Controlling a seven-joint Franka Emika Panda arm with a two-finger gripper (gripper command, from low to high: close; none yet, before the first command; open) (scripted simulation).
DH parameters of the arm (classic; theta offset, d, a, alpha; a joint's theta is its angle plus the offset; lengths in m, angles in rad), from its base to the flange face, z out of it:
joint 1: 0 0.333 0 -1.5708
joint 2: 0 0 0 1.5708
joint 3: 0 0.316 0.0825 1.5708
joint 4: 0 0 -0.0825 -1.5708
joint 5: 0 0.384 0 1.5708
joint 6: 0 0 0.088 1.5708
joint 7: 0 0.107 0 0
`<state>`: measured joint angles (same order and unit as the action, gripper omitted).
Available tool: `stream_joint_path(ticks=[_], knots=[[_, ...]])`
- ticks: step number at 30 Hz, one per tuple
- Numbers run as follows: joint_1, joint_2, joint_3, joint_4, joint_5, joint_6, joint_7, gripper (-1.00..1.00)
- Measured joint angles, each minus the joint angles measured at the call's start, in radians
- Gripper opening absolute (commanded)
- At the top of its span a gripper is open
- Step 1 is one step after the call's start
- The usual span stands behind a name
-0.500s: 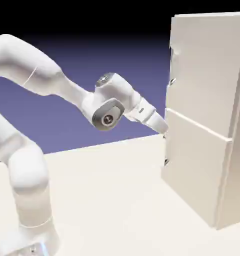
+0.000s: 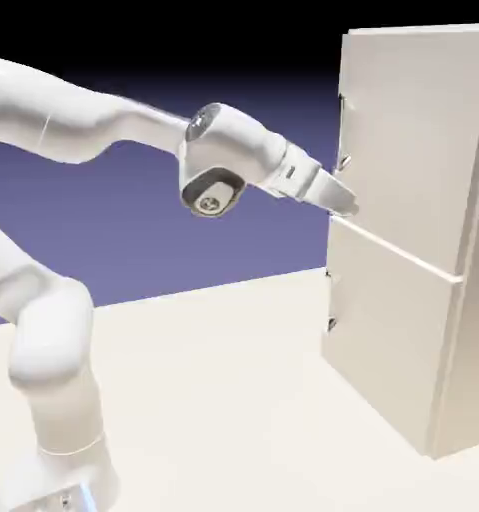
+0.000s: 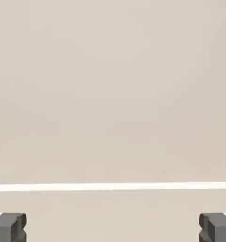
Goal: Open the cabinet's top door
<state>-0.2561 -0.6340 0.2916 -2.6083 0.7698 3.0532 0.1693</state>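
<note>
The cabinet stands tall and cream-white at the exterior view's right. Its top door carries a small metallic handle near the left edge. My gripper sits right at the door's lower left corner, just below that handle and just above the seam to the lower door. In the hand view the gripper is open, with the two grey fingertips far apart and nothing between them. Cream door panel fills that view, crossed by the bright seam line. The handle does not show there.
The lower door has its own small handle at its left edge. The pale table stretches between the robot's base and the cabinet's foot.
The arm has lifted: the gripper rose from the lower door's upper edge to the seam, closer under the top door's handle. The cabinet's doors have not moved.
</note>
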Motion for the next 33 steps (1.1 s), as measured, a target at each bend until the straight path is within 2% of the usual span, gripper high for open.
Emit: stream_joint_path(ticks=[33], knots=[[-0.5,-0.119,0.544,0.376,1.435,0.03,-1.066,0.0]])
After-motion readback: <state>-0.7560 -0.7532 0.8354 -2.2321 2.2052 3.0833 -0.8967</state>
